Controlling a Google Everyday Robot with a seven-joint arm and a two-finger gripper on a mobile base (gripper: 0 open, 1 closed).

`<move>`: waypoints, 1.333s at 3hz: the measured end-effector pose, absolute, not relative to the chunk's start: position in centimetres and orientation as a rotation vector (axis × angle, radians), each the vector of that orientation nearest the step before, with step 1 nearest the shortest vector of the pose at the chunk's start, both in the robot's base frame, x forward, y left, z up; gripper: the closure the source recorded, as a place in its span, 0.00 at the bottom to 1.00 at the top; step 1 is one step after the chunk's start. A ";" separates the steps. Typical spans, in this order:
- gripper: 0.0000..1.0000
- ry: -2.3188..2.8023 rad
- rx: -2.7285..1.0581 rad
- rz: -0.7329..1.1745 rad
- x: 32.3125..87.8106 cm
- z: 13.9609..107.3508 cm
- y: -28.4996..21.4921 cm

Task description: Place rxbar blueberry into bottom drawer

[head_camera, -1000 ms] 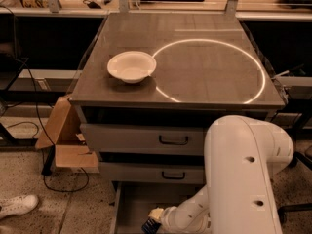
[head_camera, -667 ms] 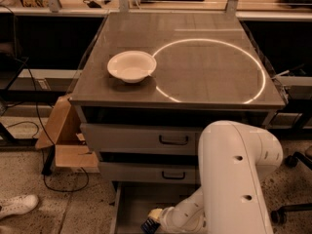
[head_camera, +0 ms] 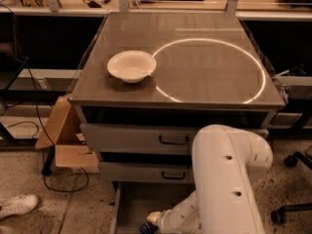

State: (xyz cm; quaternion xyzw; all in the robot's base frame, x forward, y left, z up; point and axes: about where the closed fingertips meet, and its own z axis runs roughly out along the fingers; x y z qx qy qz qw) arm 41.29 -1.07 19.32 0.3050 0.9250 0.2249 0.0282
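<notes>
Over the flat grey bottom drawer (head_camera: 132,203) hangs the end effector (head_camera: 148,224).

Pincer (head_camera: 146,226) over open bottom drawer (head_camera: 138,199)

Found a bowl (head_camera: 131,66) on the left half of the cabinet top (head_camera: 204,82), touching the left edge of a light ring (head_camera: 209,39) to its right; saw two shut drawers stacked under the top, the upper drawer (head_camera: 126,136) above the middle drawer (head_camera: 126,172); noted the bottom drawer (head_camera: 129,204) beneath both, pulled out toward the front; spotted the gripper (head_camera: 148,224) low inside that drawer, near its front, with the arm (head_camera: 229,179) rising before the cabinet's right side; marked a cardboard box (head_camera: 63,145) on the floor left of the cabinet, a shoe (head_camera: 17,206) further forward left, a chair base (head_camera: 291,161) at far right.
</notes>
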 end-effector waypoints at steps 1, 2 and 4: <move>1.00 2.854 0.991 0.698 41.5 16.1 0.3; 1.00 2.845 1.011 0.711 42.0 14.4 1.4; 1.00 2.840 1.045 0.722 42.6 11.7 2.6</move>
